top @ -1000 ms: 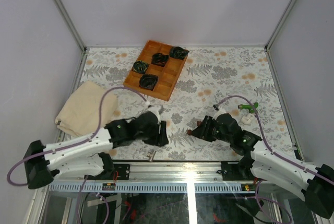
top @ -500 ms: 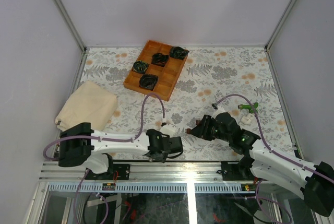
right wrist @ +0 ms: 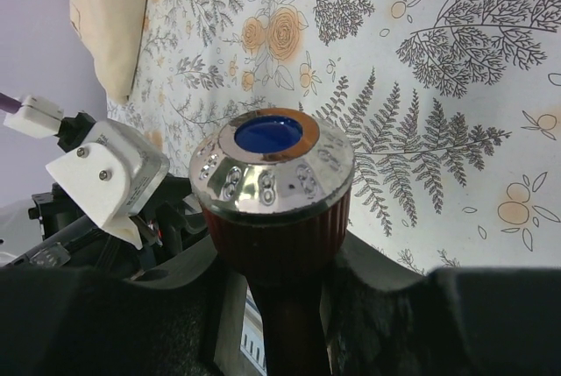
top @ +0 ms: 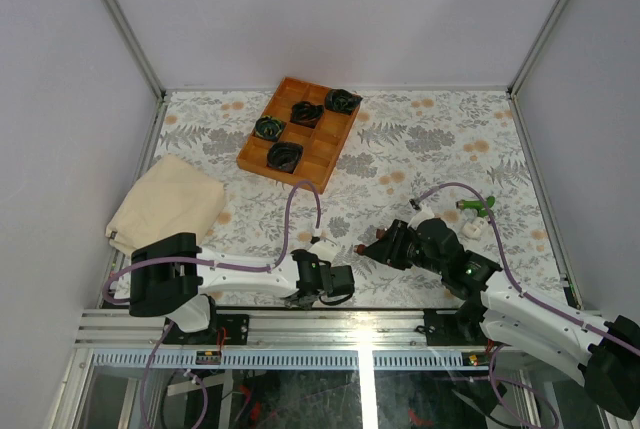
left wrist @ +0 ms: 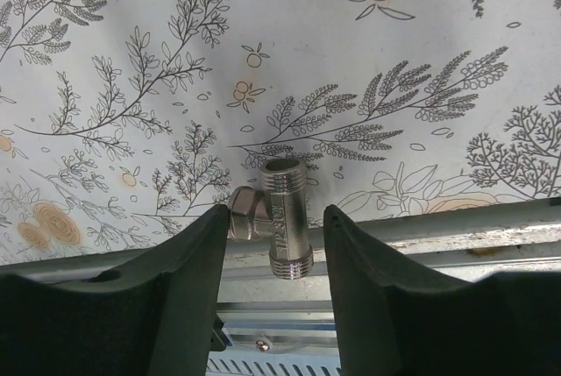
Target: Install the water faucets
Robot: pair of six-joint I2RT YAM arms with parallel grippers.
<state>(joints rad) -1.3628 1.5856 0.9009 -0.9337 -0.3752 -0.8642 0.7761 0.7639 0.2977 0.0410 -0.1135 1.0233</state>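
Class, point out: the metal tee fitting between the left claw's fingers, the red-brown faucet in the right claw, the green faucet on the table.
metal tee fitting point(left wrist: 282, 218), left wrist view, its middle barrel.
red-brown faucet point(right wrist: 273, 185), right wrist view, its silvery collar.
green faucet point(top: 479, 206), top view, its green body.

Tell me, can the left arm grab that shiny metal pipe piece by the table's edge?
Probably yes. The left gripper hangs right over the metal pipe piece, with its jaws open on either side of it. Nothing lies in between, though the piece sits close to the near edge of the table.
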